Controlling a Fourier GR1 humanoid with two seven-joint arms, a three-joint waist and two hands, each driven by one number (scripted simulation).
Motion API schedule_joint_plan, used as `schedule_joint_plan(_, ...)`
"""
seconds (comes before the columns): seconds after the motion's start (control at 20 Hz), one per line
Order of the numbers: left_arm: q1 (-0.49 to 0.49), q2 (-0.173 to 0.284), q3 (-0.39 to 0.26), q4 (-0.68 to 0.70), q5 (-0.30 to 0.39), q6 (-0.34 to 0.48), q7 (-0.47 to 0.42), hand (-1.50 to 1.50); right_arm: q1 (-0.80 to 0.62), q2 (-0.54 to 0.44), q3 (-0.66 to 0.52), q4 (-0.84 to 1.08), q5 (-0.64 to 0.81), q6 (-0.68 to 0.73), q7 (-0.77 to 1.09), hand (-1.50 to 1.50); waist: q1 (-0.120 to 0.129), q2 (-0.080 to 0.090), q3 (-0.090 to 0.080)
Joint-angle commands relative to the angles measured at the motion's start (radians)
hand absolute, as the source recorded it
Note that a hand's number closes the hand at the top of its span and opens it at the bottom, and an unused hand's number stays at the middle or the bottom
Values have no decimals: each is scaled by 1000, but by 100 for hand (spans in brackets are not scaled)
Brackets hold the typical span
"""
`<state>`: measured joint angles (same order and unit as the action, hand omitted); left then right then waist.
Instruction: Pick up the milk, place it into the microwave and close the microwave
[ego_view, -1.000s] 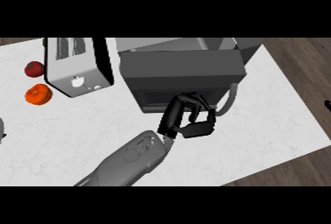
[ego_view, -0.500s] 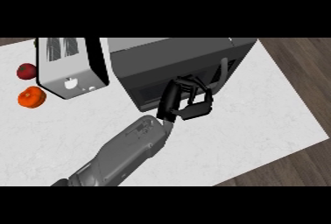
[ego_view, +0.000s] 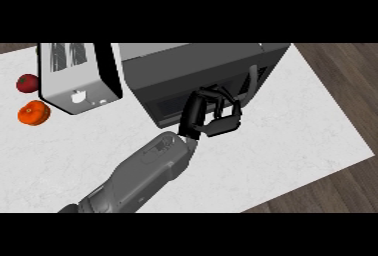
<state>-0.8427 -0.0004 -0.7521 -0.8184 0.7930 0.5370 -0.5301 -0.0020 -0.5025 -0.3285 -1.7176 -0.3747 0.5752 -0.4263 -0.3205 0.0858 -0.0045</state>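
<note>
A: What lies at the left of the worktop (ego_view: 295, 135)?
B: A red fruit (ego_view: 28, 83), an orange (ego_view: 34, 112) just below it, then a toaster (ego_view: 77, 75).
A: And the microwave (ego_view: 199, 70)?
B: Dark grey, right of the toaster, door facing down-view, handle (ego_view: 253, 82) at its right end.
A: Hand?
B: One hand (ego_view: 210, 112), side undetermined, lies against the door, fingers (ego_view: 221, 100) curled, holding nothing visible.
A: Milk?
B: Cannot be seen, so its look cannot be told.
</note>
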Motion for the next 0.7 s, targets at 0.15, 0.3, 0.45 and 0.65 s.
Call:
schedule_joint_plan(0.15, -80, 0, 43, 66, 51, -22, -38, 150, -40, -44, -31, 28, -25, 7, 19, -150, -8, 17, 0)
schedule_joint_plan(0.3, -92, 0, 39, 72, 69, -23, -49, 150, -59, -69, -55, 47, -37, 6, 29, -150, -3, 12, 1)
schedule_joint_plan(0.45, -99, 0, 36, 78, 84, -22, -63, 150, -64, -72, -60, 65, -39, 5, 28, -150, -10, 18, 3)
schedule_joint_plan(0.65, -97, 0, 21, 87, 101, -26, -86, 150, -89, -102, -78, 77, -39, 10, 30, -150, -10, 19, 3)
